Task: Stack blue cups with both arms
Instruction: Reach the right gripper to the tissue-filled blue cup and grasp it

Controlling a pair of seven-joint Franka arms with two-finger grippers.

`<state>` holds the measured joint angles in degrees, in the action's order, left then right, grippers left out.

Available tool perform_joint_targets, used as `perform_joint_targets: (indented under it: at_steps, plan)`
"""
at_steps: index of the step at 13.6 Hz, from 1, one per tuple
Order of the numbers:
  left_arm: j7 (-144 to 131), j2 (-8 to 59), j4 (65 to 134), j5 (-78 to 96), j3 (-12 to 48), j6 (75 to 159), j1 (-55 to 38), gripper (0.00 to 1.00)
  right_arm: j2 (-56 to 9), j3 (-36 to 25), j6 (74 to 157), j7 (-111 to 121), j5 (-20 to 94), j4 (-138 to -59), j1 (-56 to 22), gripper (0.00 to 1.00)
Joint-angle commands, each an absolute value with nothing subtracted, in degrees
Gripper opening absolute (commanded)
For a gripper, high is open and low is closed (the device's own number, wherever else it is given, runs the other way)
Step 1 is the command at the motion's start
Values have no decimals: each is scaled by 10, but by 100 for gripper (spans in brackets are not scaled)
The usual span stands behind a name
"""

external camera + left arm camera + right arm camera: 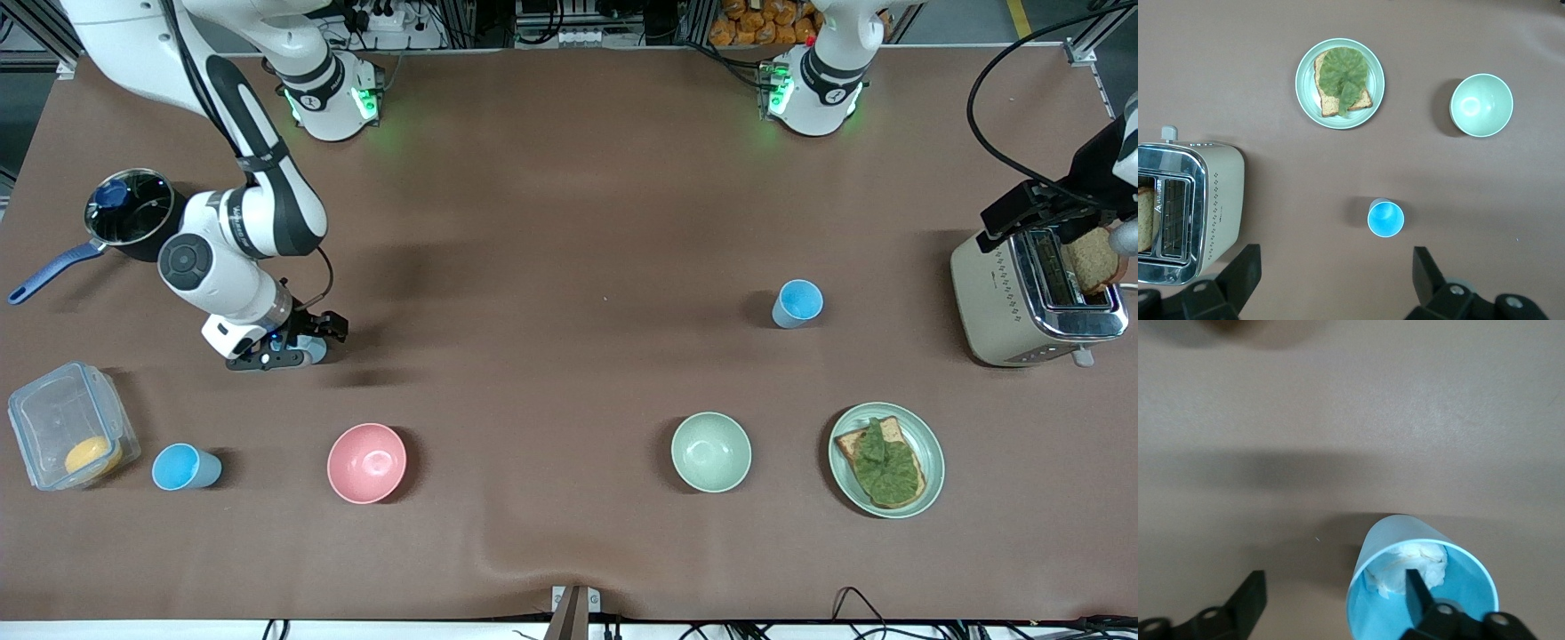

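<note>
Three blue cups show. One [797,302] stands upright in mid-table toward the left arm's end; it also shows in the left wrist view [1385,219]. One [185,467] stands beside the plastic box, near the front camera. A third [1395,540], with crumpled white paper inside, is at my right gripper [1335,587]; in the front view little of it shows [307,352]. My right gripper [289,345] is low at the table and open, one finger inside this cup and the other well outside it. My left gripper [1336,267] [1022,218] is open and empty, high over the toaster.
A pot [129,213] with a blue handle stands by the right arm. A plastic box [67,436], a pink bowl [366,462], a pale green bowl [710,452] and a plate [929,444] of toast stand nearer the front camera. The toaster [1005,302] holds bread.
</note>
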<state>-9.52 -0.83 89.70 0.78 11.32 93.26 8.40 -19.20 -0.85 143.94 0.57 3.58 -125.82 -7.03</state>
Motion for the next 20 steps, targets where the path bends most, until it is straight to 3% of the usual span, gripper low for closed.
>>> perform_joint_targets:
  at_steps: [1,2,3,8,11,14,20]
  plan:
    - [-95,-7,891,-3,117,935,86,100,-193,-4,1438,2,33,-1253,-65,32]
    - [-94,-7,891,-3,117,935,86,100,-192,-4,1437,2,33,-1252,-66,7]
    - [-94,-7,891,-3,117,934,86,100,-192,-4,1437,3,33,-1252,-66,0]
    - [-94,-7,891,-3,117,934,83,100,-188,-5,1434,12,33,-1247,-69,0]
    - [-94,-7,891,-3,117,935,86,100,-172,-1,1364,-19,33,-1222,-81,0]
    - [-94,-7,891,-9,117,937,82,100,-176,-2,1269,-147,39,-1145,-156,0]
    - [-94,-7,891,-12,117,938,82,100,-222,-2,1255,-299,40,-1021,-285,0]
